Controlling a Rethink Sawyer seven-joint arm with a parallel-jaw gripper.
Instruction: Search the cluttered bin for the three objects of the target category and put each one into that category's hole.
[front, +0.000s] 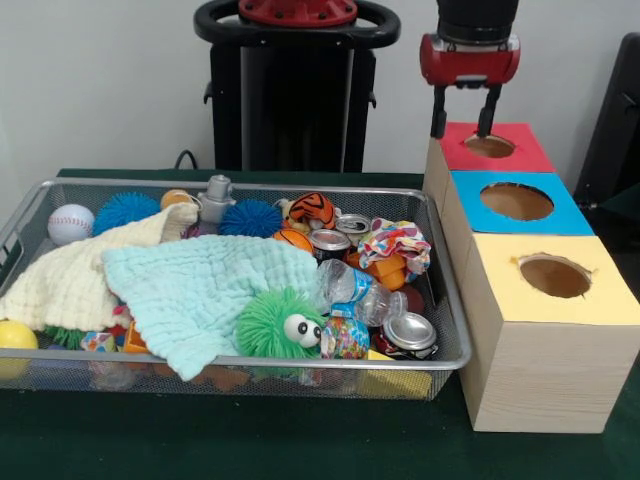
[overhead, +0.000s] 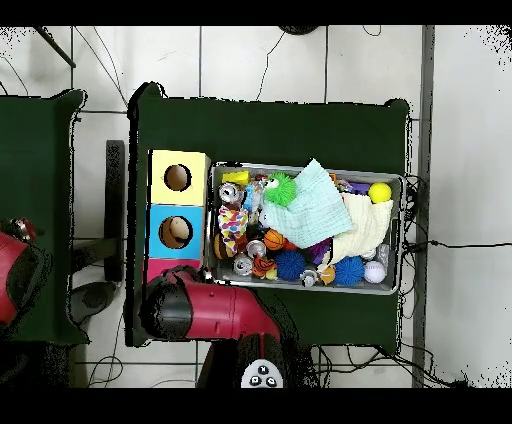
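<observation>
1. Overhead, the red and black arm (overhead: 215, 310) reaches over the red end of the box row; in the front view its tool (front: 466, 128) hangs just above the hole in the red-topped box (front: 518, 152), the two dark fingers (front: 438, 112) spread apart with nothing between them.
2. The wire-mesh bin (front: 452, 340) sits on the dark green tabletop (front: 300, 440), just beside the wooden boxes (red, blue (front: 570, 215) and yellow (front: 610, 290) tops, one round hole each).
3. A crushed clear plastic bottle (front: 358, 290) with a blue label lies on its side toward the box end of the bin, resting on other clutter.
4. One silver-topped can (front: 408, 336) lies in the front corner nearest the boxes, just below the bottle; a second can (front: 329, 243) and a third (front: 352, 224) sit farther back, near a tiger toy (front: 312, 209).
5. A mint cloth (front: 200, 295) and a cream cloth (front: 80, 275) drape over the middle and the other end.
6. A green spiky ball with eyes (front: 278, 325) rests at the front edge, touching the mint cloth; a baseball (front: 70, 223) sits in the far corner.
</observation>
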